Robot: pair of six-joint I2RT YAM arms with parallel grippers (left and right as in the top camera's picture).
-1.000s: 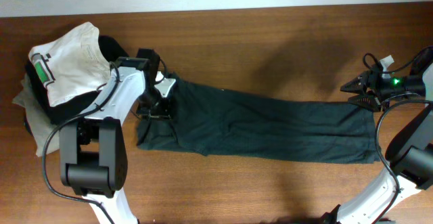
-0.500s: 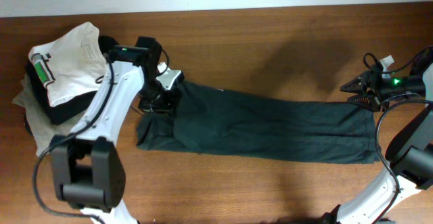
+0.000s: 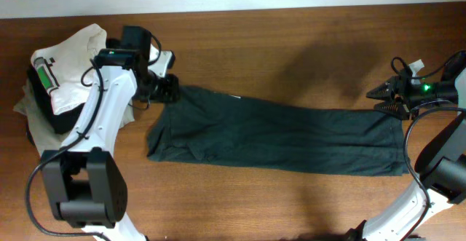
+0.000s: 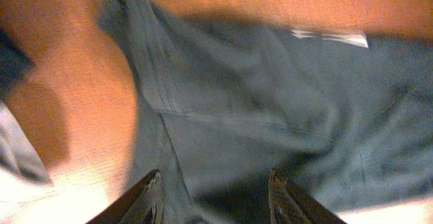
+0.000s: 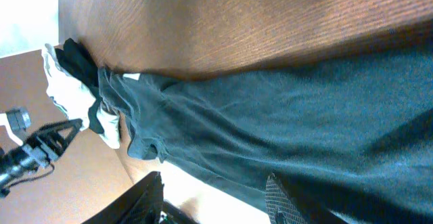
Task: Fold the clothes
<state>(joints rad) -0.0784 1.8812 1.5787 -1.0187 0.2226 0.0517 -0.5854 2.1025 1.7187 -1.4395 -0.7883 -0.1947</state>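
Brown wood of the table [image 3: 291, 30] fills your overhead view. Across it lies the dark greenish-charcoal T-shirt [image 3: 277, 135], laid as a long narrow band. It runs from left of the middle almost to the right edge. Most of the band is flat, but the left end is wrinkled and its upper left corner is drawn up into a bunched point.

Your left arm [image 3: 109, 117] reaches up from the near edge to that corner, and your right arm [image 3: 437, 175] curves up at the far right. A pile of folded garments sits at the far left, with a white shirt [image 3: 73, 66] bearing a green label on top.

Your left fingers [image 4: 142, 200] are spread wide with nothing between them. In the wrist view the creased fabric lies below them, and overhead they sit right at the bunched corner.

Your right fingers [image 5: 145, 200] are also wide apart and hold nothing, just beside the band's upper right corner.

A small white patch [image 4: 331, 38] shows at the shirt's far edge.
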